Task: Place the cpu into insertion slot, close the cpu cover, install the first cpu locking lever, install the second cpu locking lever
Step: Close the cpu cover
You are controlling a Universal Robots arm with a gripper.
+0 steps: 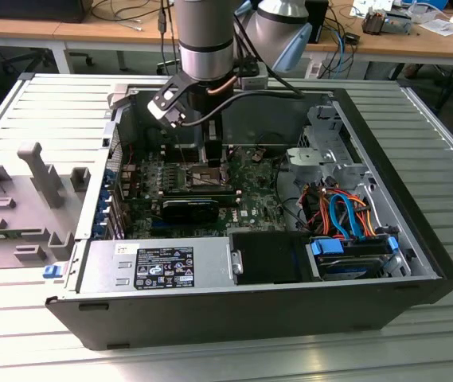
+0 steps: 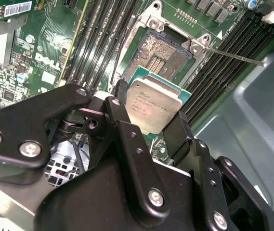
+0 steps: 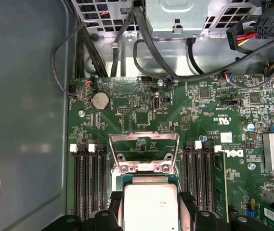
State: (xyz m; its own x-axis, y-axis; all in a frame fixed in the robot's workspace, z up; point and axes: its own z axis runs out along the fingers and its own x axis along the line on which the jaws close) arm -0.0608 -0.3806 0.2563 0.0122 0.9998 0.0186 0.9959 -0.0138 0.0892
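**Chip held over the open socket**

The black two-fingered gripper (image 2: 149, 109) has its fingers (image 2: 177, 134) drawn narrow against opposite edges of the cpu (image 2: 157, 102), a small flat square chip with a dull silver-grey metal top. The chip hangs clear of the green motherboard (image 3: 175, 106), close to the insertion slot (image 2: 158, 53), a small square socket with a dark centre and a silvery rim. It is not seated. The cpu cover (image 3: 144, 137), a thin silvery metal frame with a cut-out middle, stands swung open on the socket's far side. A thin bare metal locking lever (image 2: 235, 57) juts out beside the socket.

The main risk appears to be a crooked landing. In the second wrist view the chip looks tilted against the socket, and coming down skewed or off-centre could bend the contacts. The hold is on the edges alone, so a knock against the raised cover or the lever could make the chip slip.

The open black computer case (image 1: 250, 312) lies on the grey slatted table (image 1: 433, 111). It holds the motherboard, a silvery power supply box (image 1: 154, 264) along the near wall, and a metal drive cage (image 1: 326, 151) with orange and blue cables (image 1: 345, 211) towards the exterior view's right.
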